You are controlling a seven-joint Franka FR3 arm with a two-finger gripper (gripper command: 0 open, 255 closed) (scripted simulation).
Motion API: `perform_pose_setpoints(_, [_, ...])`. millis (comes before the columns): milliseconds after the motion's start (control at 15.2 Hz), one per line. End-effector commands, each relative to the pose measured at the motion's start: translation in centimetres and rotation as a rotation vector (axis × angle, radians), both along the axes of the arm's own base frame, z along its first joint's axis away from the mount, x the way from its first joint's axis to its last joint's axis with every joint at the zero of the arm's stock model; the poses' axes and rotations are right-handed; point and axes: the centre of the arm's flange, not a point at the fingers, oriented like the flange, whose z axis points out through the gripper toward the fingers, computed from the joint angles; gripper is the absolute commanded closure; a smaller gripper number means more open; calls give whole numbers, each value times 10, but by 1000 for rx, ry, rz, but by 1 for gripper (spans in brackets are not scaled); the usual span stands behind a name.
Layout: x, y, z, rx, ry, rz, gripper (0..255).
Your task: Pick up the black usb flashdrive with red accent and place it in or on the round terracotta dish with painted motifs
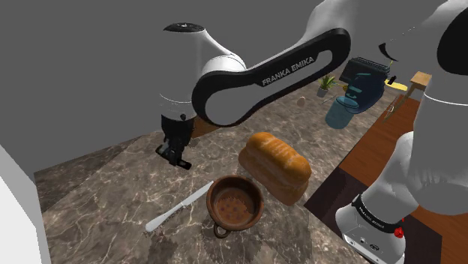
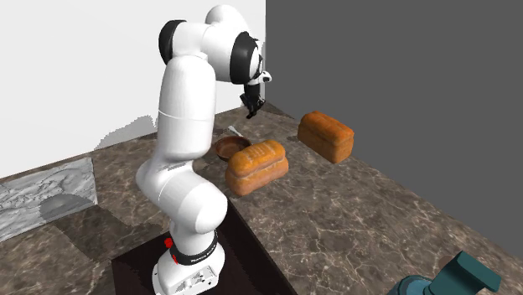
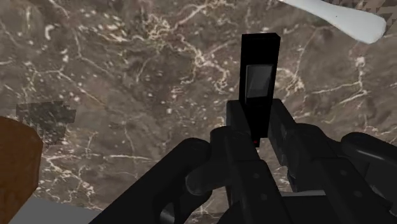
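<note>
The wrist view shows the claw [image 3: 259, 121] pinching the black flashdrive [image 3: 259, 70], whose long axis runs straight out past the fingertips. The shoulder view adds the brown dish [image 1: 234, 204], apart on the tabletop [image 1: 97, 187].

You see a brown bread loaf [image 1: 274, 166] at the shoulder view's centre right, pale knife [image 1: 178, 206] lower left of it on the dark marbled counter [image 1: 97, 202], teal object [image 1: 352, 101] and potted plant [image 1: 326, 84] upper right, second loaf [image 2: 326, 135] near the grey wall [image 2: 402, 84] in the second exterior view
</note>
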Motion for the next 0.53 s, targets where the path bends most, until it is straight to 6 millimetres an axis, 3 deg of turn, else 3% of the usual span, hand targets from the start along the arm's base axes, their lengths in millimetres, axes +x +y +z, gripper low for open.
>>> perform_pose_setpoints(0, [-22, -10, 0, -1, 0, 0, 255])
perform_pose_setpoints(462, [-102, -57, 2, -1, 0, 0, 255])
